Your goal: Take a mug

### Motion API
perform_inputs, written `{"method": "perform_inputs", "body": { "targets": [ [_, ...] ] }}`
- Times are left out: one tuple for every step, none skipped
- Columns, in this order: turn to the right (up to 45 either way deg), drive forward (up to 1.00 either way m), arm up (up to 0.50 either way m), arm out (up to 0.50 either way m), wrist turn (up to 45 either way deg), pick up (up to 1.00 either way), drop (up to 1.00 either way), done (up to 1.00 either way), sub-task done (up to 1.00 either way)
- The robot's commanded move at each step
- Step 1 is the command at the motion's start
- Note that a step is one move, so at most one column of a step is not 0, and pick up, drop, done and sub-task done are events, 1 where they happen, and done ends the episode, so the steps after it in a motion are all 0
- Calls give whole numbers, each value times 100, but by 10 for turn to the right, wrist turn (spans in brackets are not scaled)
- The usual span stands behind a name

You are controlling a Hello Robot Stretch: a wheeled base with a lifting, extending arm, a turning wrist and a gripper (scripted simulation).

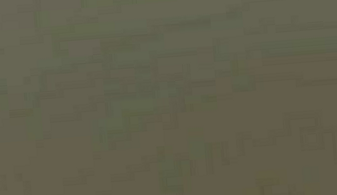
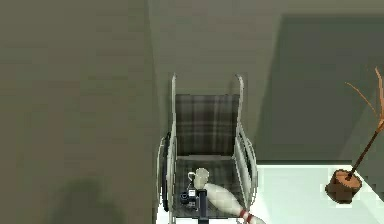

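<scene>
Mug (image 2: 201, 178): pale and upright, with its handle turned toward 9 o'clock. It stands on the seat of a chair, back from the seat's front edge.
Surface: the chair (image 2: 207, 115) has a grey plaid back and seat in a thin pale metal frame, with an armrest on each side. The seat is level and carries the mug.
Pin: a white pin-shaped thing (image 2: 243, 210) with a red band lies slanted at about 4 o'clock of the mug, near the seat's front corner. I cannot tell whether it rests on the seat.
Room: dull grey-green walls (image 2: 70, 90) meet in a corner behind the chair. A pale floor (image 2: 290, 195) lies at 4 o'clock of the chair.
Plant: a brown pot (image 2: 345, 185) stands on the floor at 3 o'clock of the seat, well apart from the chair. Bare reddish branches rise from it toward 1 o'clock.
Ahead: in the forward view there is a flat olive-brown surface (image 1: 166, 96) with faint mottling.
Gripper (image 2: 190, 200): its dark body is low in the arm side view, at the front of the seat.
Mug to gripper: the mug sits at about 1 o'clock of the gripper, just beside it. I cannot tell whether they touch.
Jaws: I cannot tell how they stand.
Hold: I cannot tell whether the gripper holds anything, because the mug stands on the seat right behind it.
</scene>
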Motion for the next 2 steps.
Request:
{"method": "perform_inputs", "body": {
  "targets": [
    [0, 0, 0, 0, 0, 100, 0, 0, 0],
    [0, 0, 10, 0, 0, 0, 0, 0, 0]
  ]
}}
